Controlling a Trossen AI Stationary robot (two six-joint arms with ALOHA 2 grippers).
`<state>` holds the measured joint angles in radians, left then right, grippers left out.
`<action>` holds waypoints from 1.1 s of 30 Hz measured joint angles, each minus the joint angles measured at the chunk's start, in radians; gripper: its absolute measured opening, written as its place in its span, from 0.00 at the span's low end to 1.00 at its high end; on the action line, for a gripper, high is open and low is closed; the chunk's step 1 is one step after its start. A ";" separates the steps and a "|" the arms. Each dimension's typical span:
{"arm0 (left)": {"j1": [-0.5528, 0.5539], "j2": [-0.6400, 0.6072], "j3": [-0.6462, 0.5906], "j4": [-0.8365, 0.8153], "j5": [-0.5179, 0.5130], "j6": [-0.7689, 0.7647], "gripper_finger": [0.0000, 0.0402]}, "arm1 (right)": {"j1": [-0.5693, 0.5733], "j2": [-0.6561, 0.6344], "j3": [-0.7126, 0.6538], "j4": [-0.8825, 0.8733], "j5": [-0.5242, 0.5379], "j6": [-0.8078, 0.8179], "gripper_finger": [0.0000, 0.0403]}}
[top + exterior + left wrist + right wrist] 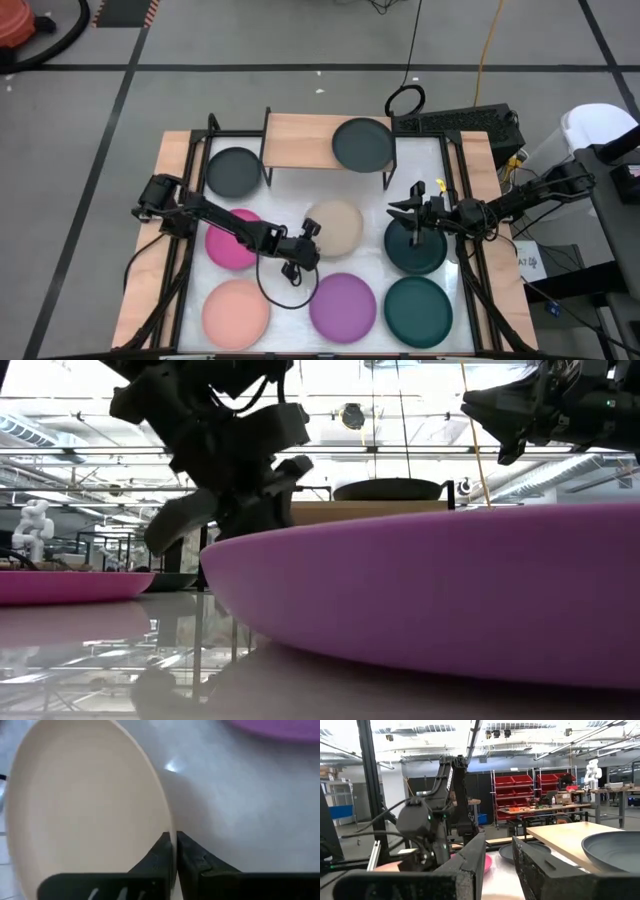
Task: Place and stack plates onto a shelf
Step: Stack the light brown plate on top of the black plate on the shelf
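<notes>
The beige plate (pixel 337 228) sits mid-table and fills the left wrist view (pixel 85 805). My left gripper (pixel 309 236) (pixel 173 847) is shut on its rim, on the side toward the table's left. My right gripper (pixel 402 209) (pixel 498 857) hovers open above a dark teal plate (pixel 415 248), holding nothing. The light-wood shelf (pixel 300 140) stands at the far edge with one charcoal plate (pixel 363 144) on its right half. The second charcoal plate (pixel 233 171), magenta (pixel 228 245), salmon pink (pixel 236 312), purple (pixel 343 305) and the other teal plate (pixel 418 310) lie flat on the table. My left gripper pinches the beige plate's rim (pixel 171 832) between its two fingers, one finger (pixel 161 852) on the inner side and the other (pixel 190 852) on the outer side. It comes from the table's left. I cannot tell whether the plate is lifted off the table.
The shelf's left half (pixel 290 140) is bare wood. Black rails (pixel 195 190) run along both sides of the white tabletop. In the low view the purple plate (pixel 430 595) fills the foreground, and the shelf's charcoal plate (pixel 388 489) shows behind it.
</notes>
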<state>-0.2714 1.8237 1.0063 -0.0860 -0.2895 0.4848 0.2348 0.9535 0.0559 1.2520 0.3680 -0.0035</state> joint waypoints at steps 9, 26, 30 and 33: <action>-0.016 -0.202 0.003 0.022 -0.138 0.134 0.02 | 0.000 0.000 0.000 0.001 0.000 -0.009 0.20; 0.389 -0.236 0.405 -0.280 0.157 0.428 0.02 | -0.031 0.000 0.000 0.031 0.051 -0.009 0.20; 0.467 -0.140 0.496 -0.302 0.241 0.436 0.02 | -0.033 0.000 0.000 0.031 0.050 -0.009 0.20; 0.493 -0.074 0.508 -0.296 0.245 0.460 0.02 | -0.032 0.000 0.000 0.034 0.048 0.010 0.20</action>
<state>0.2212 1.7496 1.5143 -0.3821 -0.0442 0.9449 0.2024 0.9535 0.0559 1.2859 0.4163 0.0068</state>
